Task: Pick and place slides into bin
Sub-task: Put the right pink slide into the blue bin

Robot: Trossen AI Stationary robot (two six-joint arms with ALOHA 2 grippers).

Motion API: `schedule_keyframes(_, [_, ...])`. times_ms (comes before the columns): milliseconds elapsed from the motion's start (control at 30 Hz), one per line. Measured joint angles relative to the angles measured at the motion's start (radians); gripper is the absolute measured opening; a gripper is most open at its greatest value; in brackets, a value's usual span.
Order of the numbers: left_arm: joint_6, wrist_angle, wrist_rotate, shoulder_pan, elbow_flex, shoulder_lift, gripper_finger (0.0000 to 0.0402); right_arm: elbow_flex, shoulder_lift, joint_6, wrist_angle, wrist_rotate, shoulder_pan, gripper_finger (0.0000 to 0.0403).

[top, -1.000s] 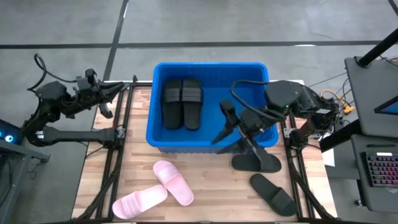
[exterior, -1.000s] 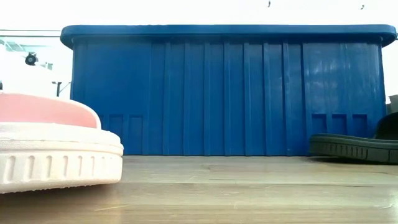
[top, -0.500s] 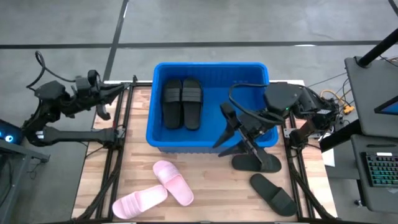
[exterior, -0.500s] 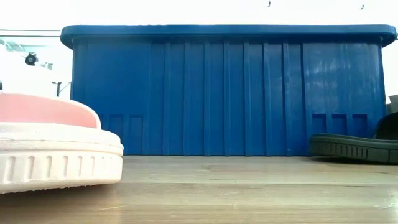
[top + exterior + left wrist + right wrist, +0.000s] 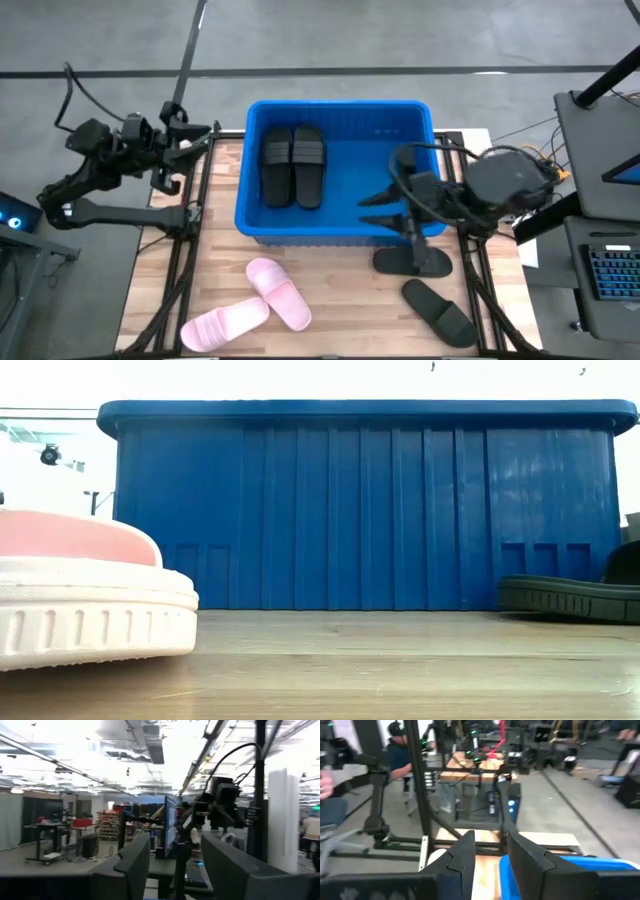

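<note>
The blue bin (image 5: 340,215) stands mid-table; the low view shows its ribbed near wall (image 5: 360,510). Two black slides (image 5: 293,165) lie side by side on its floor, at its left. Two pink slides (image 5: 278,292) (image 5: 225,323) lie on the table near the front; one fills the low view's left (image 5: 90,590). Two black slides (image 5: 412,262) (image 5: 440,312) lie on the table to the right of the pink ones; one shows in the low view (image 5: 570,595). My right gripper (image 5: 375,203) (image 5: 490,850) is open and empty over the bin's right near part. My left gripper (image 5: 195,135) (image 5: 175,855) is open and empty, left of the bin's far left corner.
Black frame rails (image 5: 185,250) run along the table's left and right sides. A desk with a keyboard (image 5: 610,270) stands past the right edge. A person sits in the room beyond the table in the right wrist view (image 5: 400,755). Bare wood lies between the slide pairs.
My right gripper has drawn back toward the table's right edge and tipped up from slanting down into the bin to about level. My left gripper has moved toward the bin's far left corner. The slides and the bin have stayed put.
</note>
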Motion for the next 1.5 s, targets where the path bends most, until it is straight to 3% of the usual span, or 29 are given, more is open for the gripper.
schedule_keyframes(233, [-0.003,0.086,0.106,-0.001,0.001,0.064,0.0169,0.000,-0.078,-0.010,-0.081,0.281,0.121,0.0087])
schedule_keyframes(333, [0.000,0.132,0.113,-0.002,0.001,0.093,0.0169,-0.005,-0.109,-0.010,-0.157,0.335,0.163,0.0079])
schedule_keyframes(433, [0.000,0.148,0.114,-0.002,0.001,0.121,0.0169,-0.018,-0.153,-0.054,-0.195,0.280,0.187,0.0071])
schedule_keyframes(567, [0.008,0.153,0.114,-0.002,0.001,0.152,0.0169,-0.066,-0.234,-0.123,-0.142,0.066,0.179,0.0061])
schedule_keyframes(900, [0.054,0.155,0.114,-0.002,0.000,0.204,0.0169,-0.340,-0.450,-0.181,0.060,-0.252,-0.032,0.0048])
schedule_keyframes(1233, [0.063,0.184,0.124,-0.039,0.055,0.287,0.0169,-0.678,-0.610,-0.112,0.217,-0.262,-0.159,0.0048])
schedule_keyframes(1500, [0.145,0.166,0.186,-0.106,0.228,0.418,0.0169,-0.873,-0.701,-0.090,0.318,-0.138,-0.160,0.0048])
